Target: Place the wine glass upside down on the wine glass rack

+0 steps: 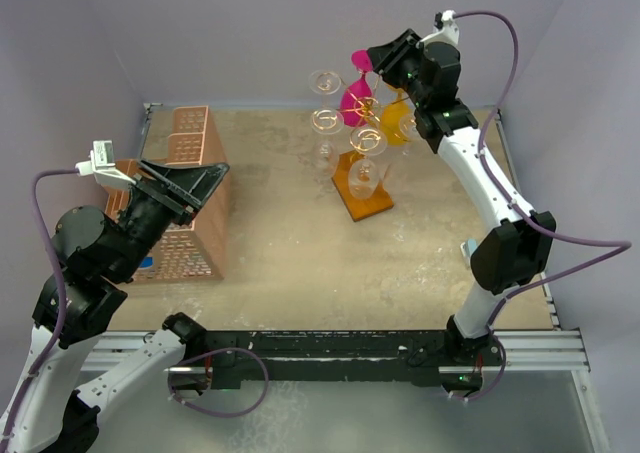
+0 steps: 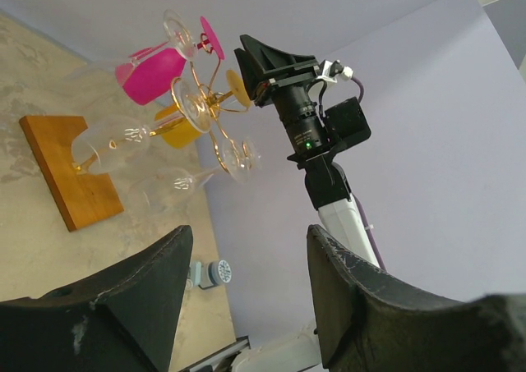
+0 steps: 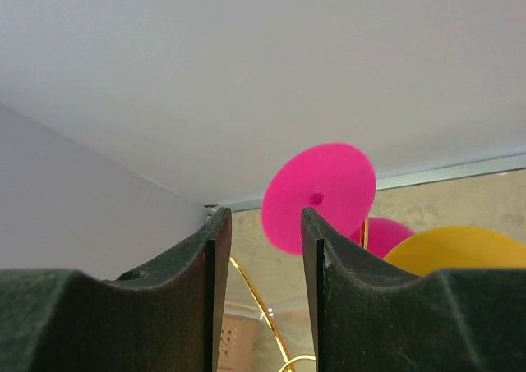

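Observation:
The wine glass rack [image 1: 362,198], gold wire on an orange-brown wooden base, stands at the back middle. It also shows in the left wrist view [image 2: 70,171]. A pink wine glass [image 1: 356,101] hangs on it tilted, bowl down and foot [image 1: 360,61] up, beside a yellow glass [image 1: 397,128] and several clear ones [image 1: 327,120]. My right gripper [image 1: 378,57] is open and empty, right next to the pink foot [image 3: 320,195], which shows beyond its fingers. My left gripper [image 1: 205,181] is open and empty, raised over the orange crate at the left.
An orange lattice crate [image 1: 190,133] stands at the left. Purple walls close the back and the sides. A small grey fixture [image 1: 468,248] sits at the table's right edge. The right arm [image 2: 329,142] reaches over the rack.

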### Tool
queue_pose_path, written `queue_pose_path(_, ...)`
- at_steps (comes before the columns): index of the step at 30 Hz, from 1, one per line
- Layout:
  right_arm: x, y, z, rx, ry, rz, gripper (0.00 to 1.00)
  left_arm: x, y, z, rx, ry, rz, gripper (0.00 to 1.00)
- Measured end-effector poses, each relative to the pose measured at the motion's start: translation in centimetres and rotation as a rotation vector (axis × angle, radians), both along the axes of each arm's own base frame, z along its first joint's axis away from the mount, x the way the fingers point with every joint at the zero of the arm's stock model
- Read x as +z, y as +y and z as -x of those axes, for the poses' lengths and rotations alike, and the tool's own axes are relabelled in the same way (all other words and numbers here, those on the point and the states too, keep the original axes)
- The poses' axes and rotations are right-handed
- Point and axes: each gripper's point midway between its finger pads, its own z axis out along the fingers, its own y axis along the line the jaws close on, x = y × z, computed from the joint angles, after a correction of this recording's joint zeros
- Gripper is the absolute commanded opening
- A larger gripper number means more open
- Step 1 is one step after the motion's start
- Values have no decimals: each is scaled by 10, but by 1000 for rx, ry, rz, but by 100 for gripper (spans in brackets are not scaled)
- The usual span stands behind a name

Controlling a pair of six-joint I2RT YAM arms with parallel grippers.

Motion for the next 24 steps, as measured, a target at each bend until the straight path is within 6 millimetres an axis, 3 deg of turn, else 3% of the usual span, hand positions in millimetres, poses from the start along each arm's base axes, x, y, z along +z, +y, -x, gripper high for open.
queue_pose_path(9, 4, -2, 0, -1, -41, 60, 44, -4, 2, -1, 10, 9, -13, 56)
queue_pose_path(14, 27, -6, 11, -2, -90, 65, 47, -8, 4, 0, 15, 17, -42, 58)
queue_pose_path(19, 74, -19, 48, -10, -204, 69, 51, -5, 12, 4, 39, 6, -103, 59)
queue_pose_path(24, 107, -44, 115, -34, -329, 63, 63, -6, 33, 5, 118, -12, -225, 61)
